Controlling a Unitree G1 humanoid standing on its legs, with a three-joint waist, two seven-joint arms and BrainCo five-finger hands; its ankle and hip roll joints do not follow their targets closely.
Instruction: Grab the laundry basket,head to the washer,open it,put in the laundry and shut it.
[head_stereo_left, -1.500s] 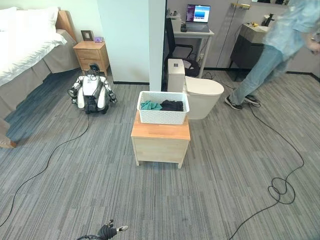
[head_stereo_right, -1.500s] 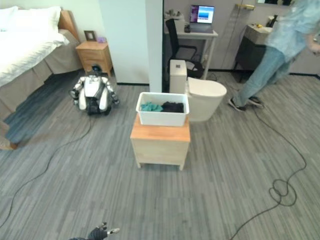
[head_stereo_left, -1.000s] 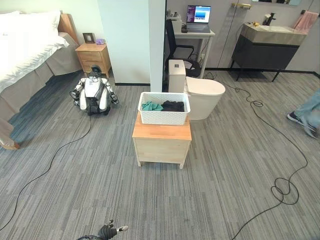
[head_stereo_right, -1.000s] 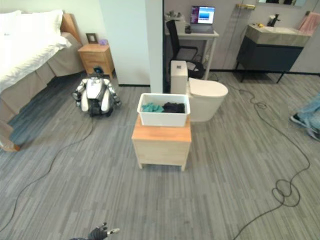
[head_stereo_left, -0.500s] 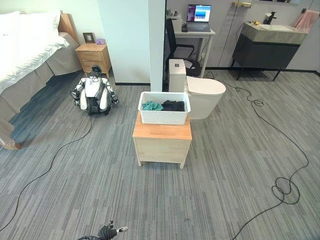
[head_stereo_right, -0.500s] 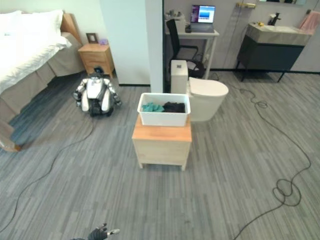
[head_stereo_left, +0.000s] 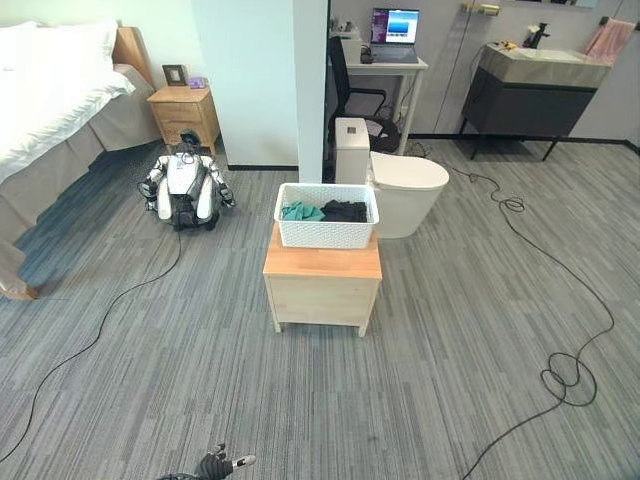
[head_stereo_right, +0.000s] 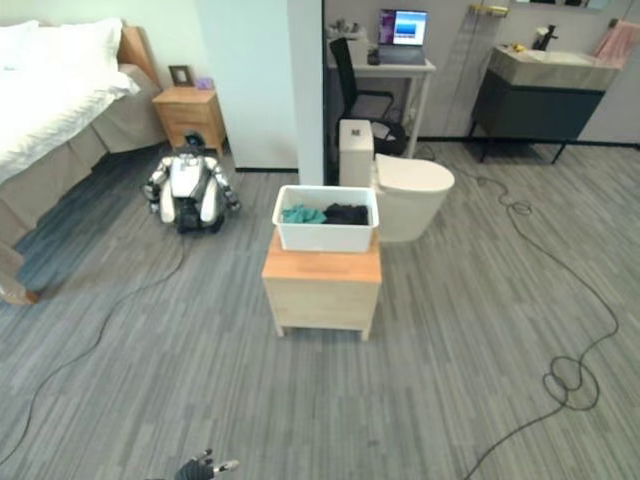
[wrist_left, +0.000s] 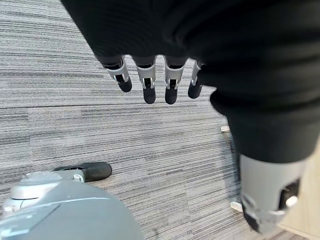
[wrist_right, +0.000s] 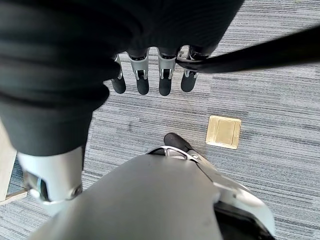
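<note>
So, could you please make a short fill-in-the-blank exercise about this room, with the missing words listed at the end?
1. The white perforated plastic laundry basket stands on a low ____ cabinet.
2. Inside the basket lie a teal cloth and a ____ cloth.
3. Directly behind the basket stands a white ____.
4. The left hand hangs over the grey floor with its fingers ____ and holds nothing.

Missing words: wooden; black; toilet; straight
</note>
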